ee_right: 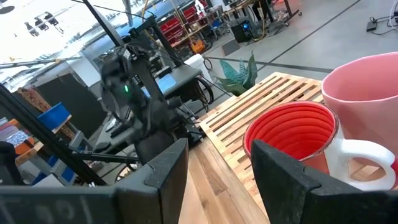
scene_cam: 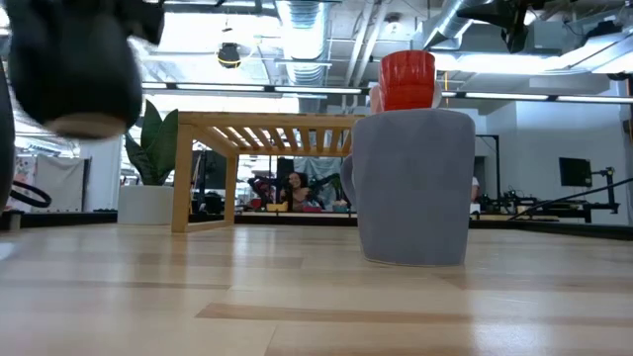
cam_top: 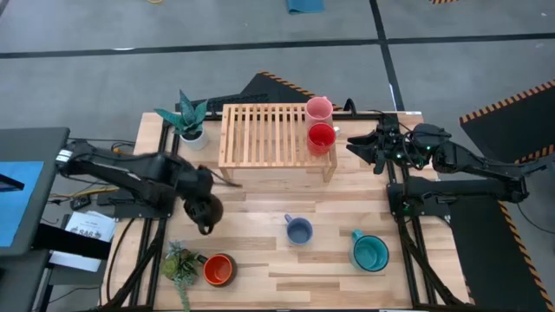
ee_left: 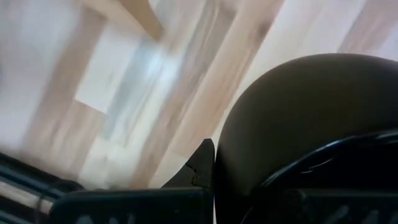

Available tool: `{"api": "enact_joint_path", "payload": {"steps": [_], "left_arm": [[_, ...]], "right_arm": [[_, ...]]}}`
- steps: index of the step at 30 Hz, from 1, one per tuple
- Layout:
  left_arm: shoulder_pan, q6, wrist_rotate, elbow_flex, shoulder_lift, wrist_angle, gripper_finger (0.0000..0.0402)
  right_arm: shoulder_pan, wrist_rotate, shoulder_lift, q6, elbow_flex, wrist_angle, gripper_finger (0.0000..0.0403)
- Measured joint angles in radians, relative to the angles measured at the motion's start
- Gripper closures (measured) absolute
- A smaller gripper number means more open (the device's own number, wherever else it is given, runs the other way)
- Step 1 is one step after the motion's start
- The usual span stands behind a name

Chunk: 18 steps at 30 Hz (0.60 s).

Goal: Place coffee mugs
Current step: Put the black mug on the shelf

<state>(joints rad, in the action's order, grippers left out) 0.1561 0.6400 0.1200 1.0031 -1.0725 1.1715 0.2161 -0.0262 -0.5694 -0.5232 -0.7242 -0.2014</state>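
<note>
Blue-grey mug (scene_cam: 413, 186) frame centre; left gripper (cam_top: 205, 213) clamped on black mug (scene_cam: 74, 74), upper left; right gripper (cam_top: 368, 149) parted, empty.

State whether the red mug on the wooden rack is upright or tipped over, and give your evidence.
Upright. From above, the red mug shows its round open mouth facing up on the wooden rack, and the low view shows it standing straight beside the pink mug.

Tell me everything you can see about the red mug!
The red mug is small and glossy, like ceramic, red inside and out, with ridges ringing its inner wall. It stands upright, mouth open and empty, on the slatted wooden rack near its right end. The pale pink mug sits right beside it, close enough that they may touch. The right tool, open, points at it from the side, not touching.
</note>
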Motion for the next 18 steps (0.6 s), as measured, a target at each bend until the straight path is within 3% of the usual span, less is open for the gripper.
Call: {"api": "enact_joint_path", "payload": {"steps": [7,13,18], "left_arm": [[-0.142,-0.189,-0.021,0.332,-0.094,0.079,0.04],[-0.344,-0.452,0.054,0.613,-0.31,0.084,0.0401],[-0.492,-0.588,0.065,0.809,-0.507,-0.009,0.0401]], "right_arm": [[0.0,0.0,0.0,0.0,0.0,0.0,0.02],[0.0,0.0,-0.007,-0.008,0.0,0.001,0.02],[0.006,0.0,-0.025,-0.102,0.0,0.001,0.02]]}}
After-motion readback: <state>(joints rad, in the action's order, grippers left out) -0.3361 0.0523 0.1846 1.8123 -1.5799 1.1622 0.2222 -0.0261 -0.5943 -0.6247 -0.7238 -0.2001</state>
